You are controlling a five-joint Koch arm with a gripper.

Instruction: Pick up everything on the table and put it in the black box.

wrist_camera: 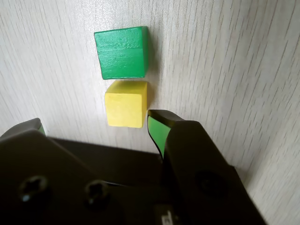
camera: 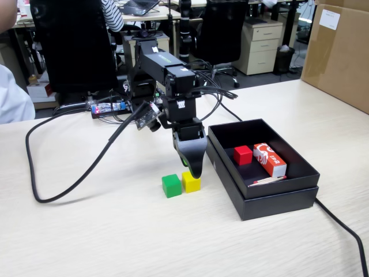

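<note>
A green cube and a yellow cube sit side by side, touching, on the pale wood table, left of the black box. A red cube lies inside the box. My gripper points down just right of the yellow cube, its tips close to the table. In the wrist view the gripper is open with nothing between its green-lined fingers. The yellow cube lies just ahead of the jaws, next to the right fingertip, and the green cube is beyond it.
The box also holds an orange-red carton and a thin red-tipped stick. A thick black cable loops over the table at left, and another cable runs from the box's right. A big cardboard carton stands at the back right.
</note>
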